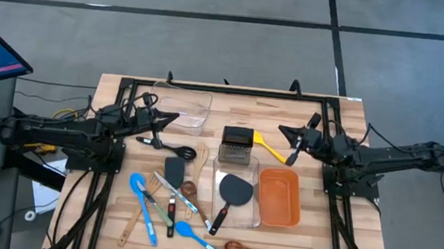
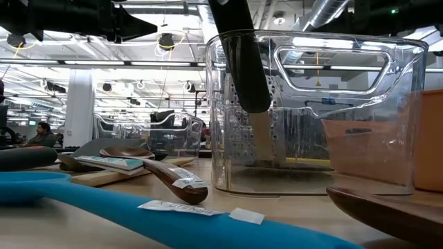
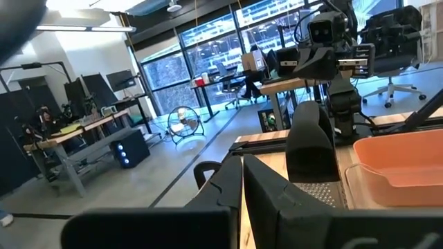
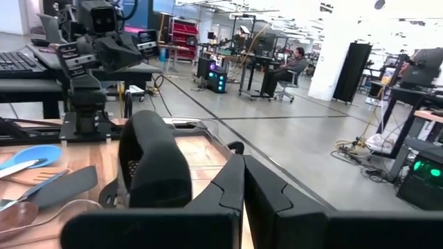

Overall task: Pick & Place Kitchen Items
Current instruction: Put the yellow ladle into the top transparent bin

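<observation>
Overhead, table-level and two wrist cameras.

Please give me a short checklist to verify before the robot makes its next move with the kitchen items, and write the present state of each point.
1. Left pincer holds nothing: ok, shut and bare, raised near the clear container at the table's far side.
2. Right pincer holds nothing: ok, shut and bare, beside the yellow spoon.
3. Orange bin free to receive items: ok, nothing in it.
4. Black turner already placed: ok, lying in the clear bin.
5. Utensils apart enough for one clean grasp: not ok, the blue spoons and neighbours overlap.
</observation>
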You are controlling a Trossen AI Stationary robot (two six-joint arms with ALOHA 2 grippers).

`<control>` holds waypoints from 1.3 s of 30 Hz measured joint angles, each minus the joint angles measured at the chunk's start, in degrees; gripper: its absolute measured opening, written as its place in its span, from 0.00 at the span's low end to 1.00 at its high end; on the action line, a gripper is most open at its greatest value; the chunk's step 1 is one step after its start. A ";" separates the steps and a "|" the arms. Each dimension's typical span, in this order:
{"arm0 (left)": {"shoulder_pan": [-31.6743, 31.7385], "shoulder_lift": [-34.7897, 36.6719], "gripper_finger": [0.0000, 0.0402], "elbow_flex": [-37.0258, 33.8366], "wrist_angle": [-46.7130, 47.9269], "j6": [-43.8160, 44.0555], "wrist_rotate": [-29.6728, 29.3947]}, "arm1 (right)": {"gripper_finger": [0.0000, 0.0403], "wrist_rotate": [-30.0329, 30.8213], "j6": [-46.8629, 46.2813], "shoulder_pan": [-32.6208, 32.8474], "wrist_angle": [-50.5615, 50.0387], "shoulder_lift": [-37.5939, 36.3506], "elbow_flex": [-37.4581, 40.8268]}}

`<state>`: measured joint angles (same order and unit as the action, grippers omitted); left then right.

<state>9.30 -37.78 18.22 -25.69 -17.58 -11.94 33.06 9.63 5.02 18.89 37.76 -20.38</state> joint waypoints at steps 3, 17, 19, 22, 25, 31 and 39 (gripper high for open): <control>0.00 0.02 0.01 0.00 -0.15 0.00 0.00 | 0.00 0.02 -0.02 -0.96 -0.39 0.00 0.00; 0.00 0.02 0.01 0.00 -0.20 0.00 0.00 | 0.00 0.00 -0.04 -2.99 -1.94 0.15 0.00; 0.00 0.02 0.01 0.00 -0.22 0.00 0.00 | 0.00 0.00 -0.04 -2.99 -1.93 0.15 0.00; 0.00 0.02 0.01 0.00 -0.26 0.00 0.00 | 0.00 0.00 -0.04 -2.97 -1.84 0.15 0.00; 0.00 0.00 0.01 0.00 -0.25 0.00 0.00 | 0.00 0.00 -0.04 -3.06 -1.44 0.13 0.00; 0.00 0.00 0.01 0.00 -0.26 0.00 0.00 | 0.00 -0.12 0.50 -5.26 1.12 0.13 -0.64; 0.00 0.00 0.01 0.00 -0.29 0.00 0.00 | 0.00 -2.51 1.31 -9.14 -9.46 0.23 -10.64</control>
<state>9.30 -37.78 18.22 -25.98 -17.58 -11.94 30.55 10.94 -4.13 9.43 37.99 -31.02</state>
